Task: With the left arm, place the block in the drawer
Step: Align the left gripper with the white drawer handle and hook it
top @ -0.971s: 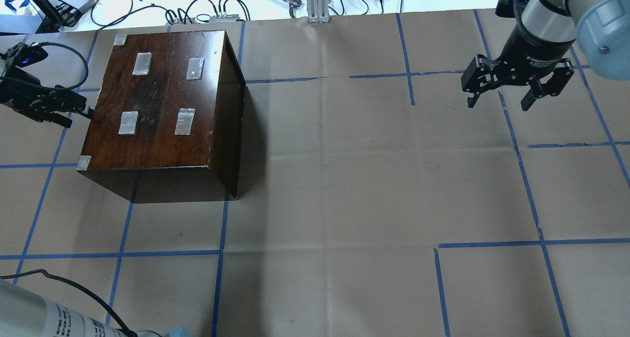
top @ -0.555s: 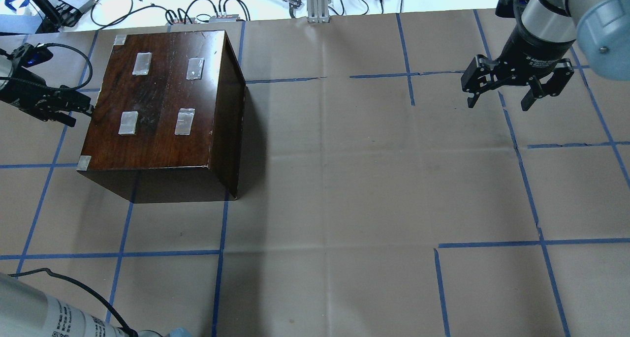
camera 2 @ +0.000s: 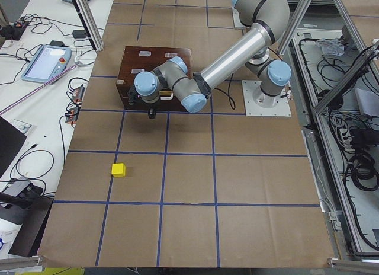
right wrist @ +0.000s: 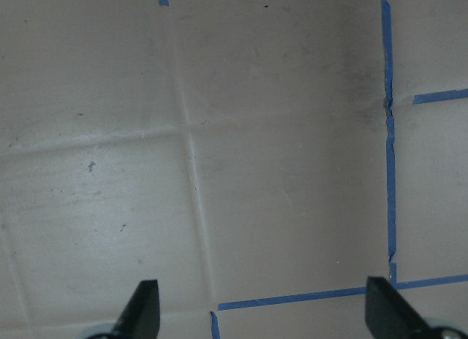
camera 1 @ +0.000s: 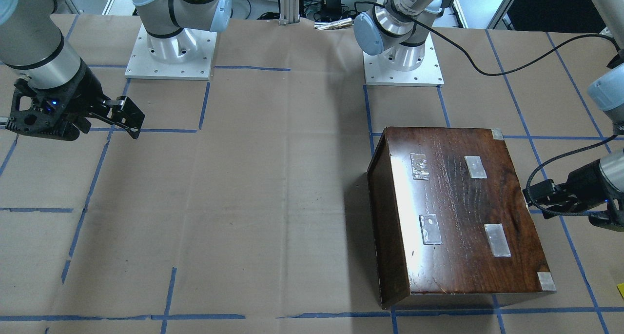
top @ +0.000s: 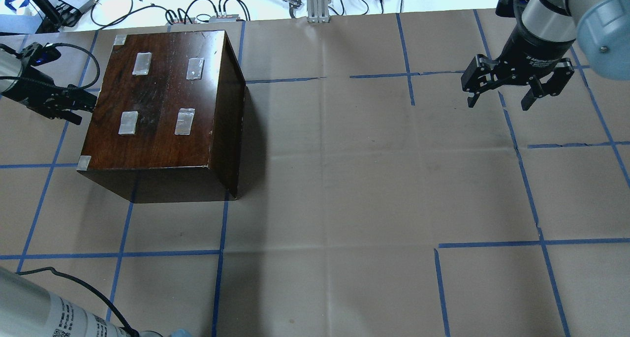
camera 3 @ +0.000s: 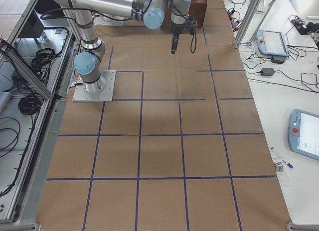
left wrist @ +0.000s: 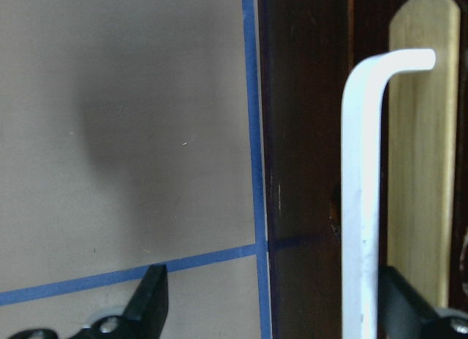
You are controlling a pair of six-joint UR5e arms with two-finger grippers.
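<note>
The yellow block (camera 2: 118, 169) lies on the paper-covered table, well apart from the cabinet, on its left-end side; a sliver of it shows at the front-facing view's right edge (camera 1: 620, 290). The dark cabinet (top: 157, 96) stands at the far left. Its drawer front (left wrist: 300, 134) fills the right part of the left wrist view, with a white bent handle (left wrist: 362, 193) and a pale wooden strip (left wrist: 420, 134); no tray shows pulled out. My left gripper (top: 78, 106) is open at that face, and the handle stands between its fingers (left wrist: 153, 299). My right gripper (top: 499, 101) is open and empty.
Blue tape lines grid the brown paper. Clear tape patches (top: 184, 121) sit on the cabinet's top. Cables and devices (top: 211, 12) lie along the far table edge. The left arm's thick black cable (camera 1: 487, 70) trails over the table near the cabinet.
My left gripper has moved a little away from the robot along the cabinet's left face and closer to it. The right arm has not moved.
</note>
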